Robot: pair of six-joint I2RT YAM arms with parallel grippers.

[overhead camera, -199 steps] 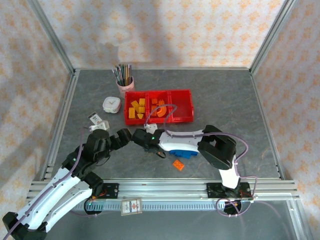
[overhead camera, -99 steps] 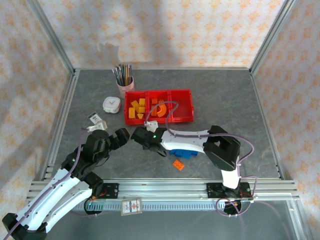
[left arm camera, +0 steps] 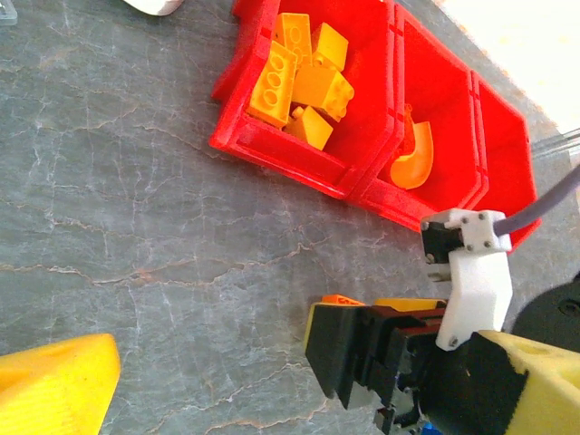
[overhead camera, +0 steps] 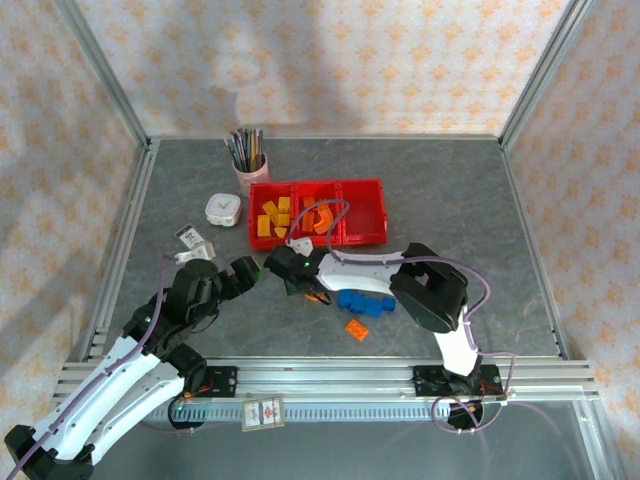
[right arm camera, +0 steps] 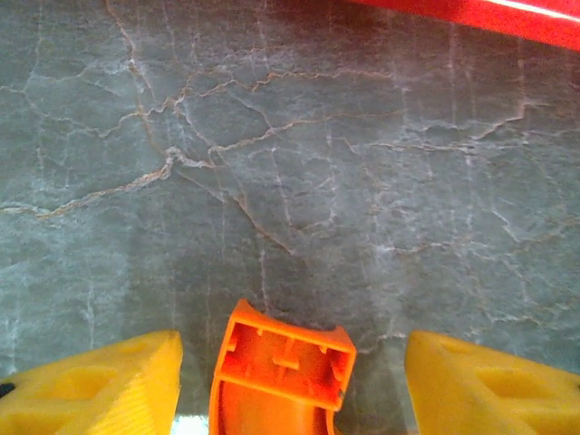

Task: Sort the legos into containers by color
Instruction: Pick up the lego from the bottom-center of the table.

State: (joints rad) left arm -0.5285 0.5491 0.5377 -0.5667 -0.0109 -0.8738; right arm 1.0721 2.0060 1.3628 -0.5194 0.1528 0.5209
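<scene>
Right end effector (right arm camera: 290, 349) has shifted toward containers, uncovering blue legos (overhead camera: 362, 303). Jaws wide apart, straddling orange arch (right arm camera: 283, 372) on bench (right arm camera: 272, 136), nothing gripped. Grasp likely next, then middle of containers (overhead camera: 366, 238).

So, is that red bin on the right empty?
Empty, it seems: from above, the right bin shows only bare red floor, with no pieces in it.

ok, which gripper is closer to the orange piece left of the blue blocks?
Right. The right gripper is open around the orange piece, one finger on each side. The left gripper sits apart, off to its left.
</scene>
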